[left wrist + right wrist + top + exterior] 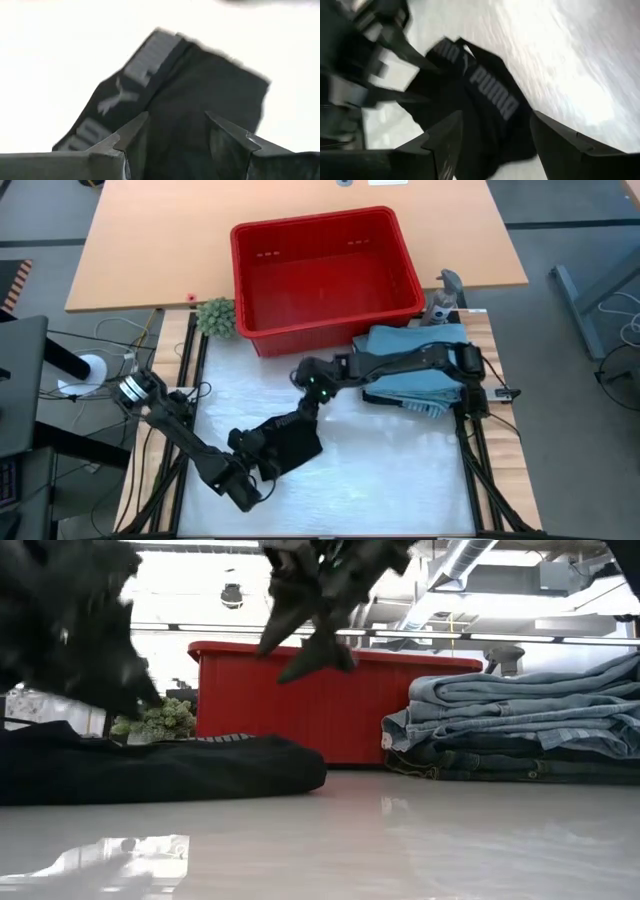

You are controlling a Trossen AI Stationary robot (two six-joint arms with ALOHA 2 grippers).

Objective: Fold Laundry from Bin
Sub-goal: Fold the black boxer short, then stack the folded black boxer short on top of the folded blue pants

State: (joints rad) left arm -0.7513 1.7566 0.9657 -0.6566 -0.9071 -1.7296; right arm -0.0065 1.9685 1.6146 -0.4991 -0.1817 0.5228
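overhead, the right hand (312, 402) hangs partly open above a folded black garment (290, 442) on the table (400, 470). the left hand (262, 465) sits partly open at its near-left edge, holding nothing.

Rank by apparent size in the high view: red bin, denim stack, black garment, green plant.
1. Red bin, clearly largest.
2. Denim stack, partly hidden by the right arm, so its full extent is unsure.
3. Black garment, partly under the left arm; looks a bit smaller than the denim.
4. Green plant, smallest.
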